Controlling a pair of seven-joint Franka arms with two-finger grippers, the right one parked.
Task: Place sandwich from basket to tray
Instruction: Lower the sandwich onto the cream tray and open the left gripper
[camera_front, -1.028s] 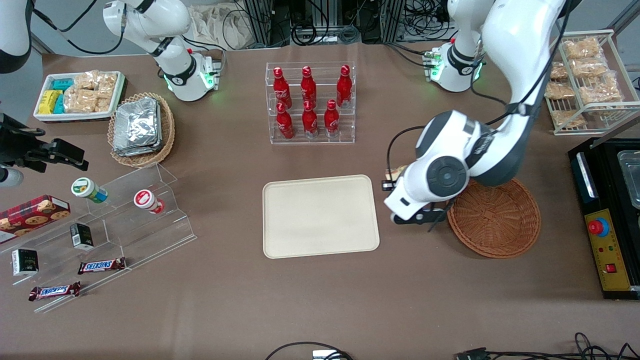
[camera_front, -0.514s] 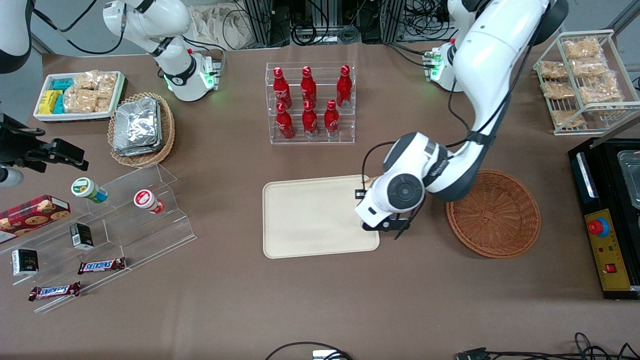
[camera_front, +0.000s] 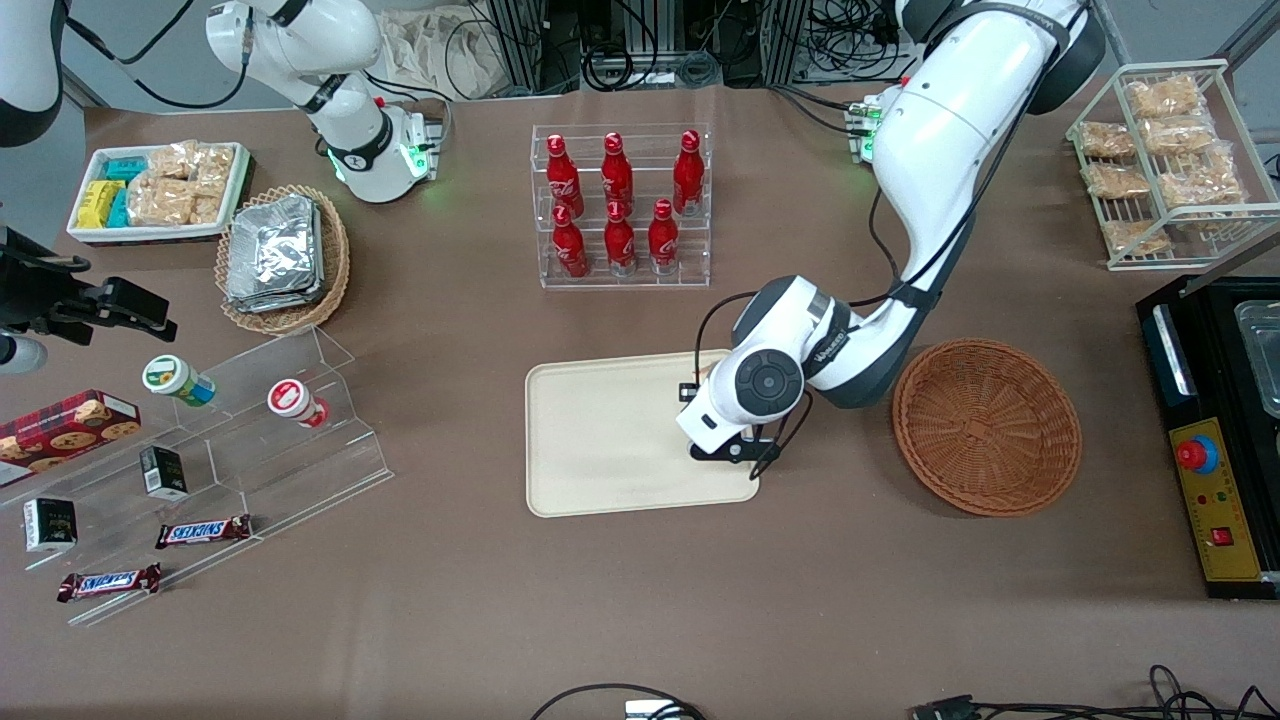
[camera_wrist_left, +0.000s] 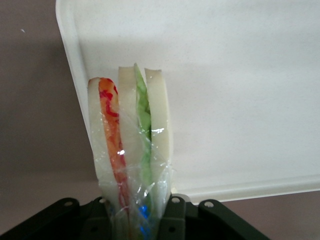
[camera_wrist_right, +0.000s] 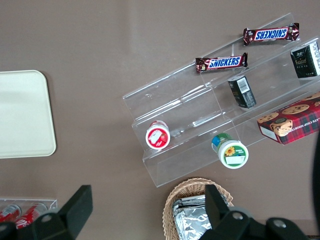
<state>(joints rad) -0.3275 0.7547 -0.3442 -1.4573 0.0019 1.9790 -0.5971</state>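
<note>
My left gripper (camera_wrist_left: 135, 212) is shut on the clear-wrapped sandwich (camera_wrist_left: 131, 145), a wedge of white bread with red-orange and green filling stripes. The wedge hangs above the rim of the cream tray (camera_wrist_left: 240, 100), partly over the brown table. In the front view the gripper (camera_front: 715, 400) hovers over the tray (camera_front: 600, 430) at its edge nearest the round reddish-brown wicker basket (camera_front: 985, 425). The arm's wrist hides most of the sandwich in that view. The basket holds nothing that I can see.
A clear rack of red bottles (camera_front: 620, 205) stands farther from the front camera than the tray. A wire rack of snack packets (camera_front: 1165, 160) and a black machine (camera_front: 1215, 430) sit at the working arm's end. An acrylic stand (camera_front: 230, 440) and foil-packet basket (camera_front: 280, 255) lie toward the parked arm's end.
The gripper has carried the sandwich from beside the basket across to the tray, moving toward the parked arm's end. The basket is now fully uncovered.
</note>
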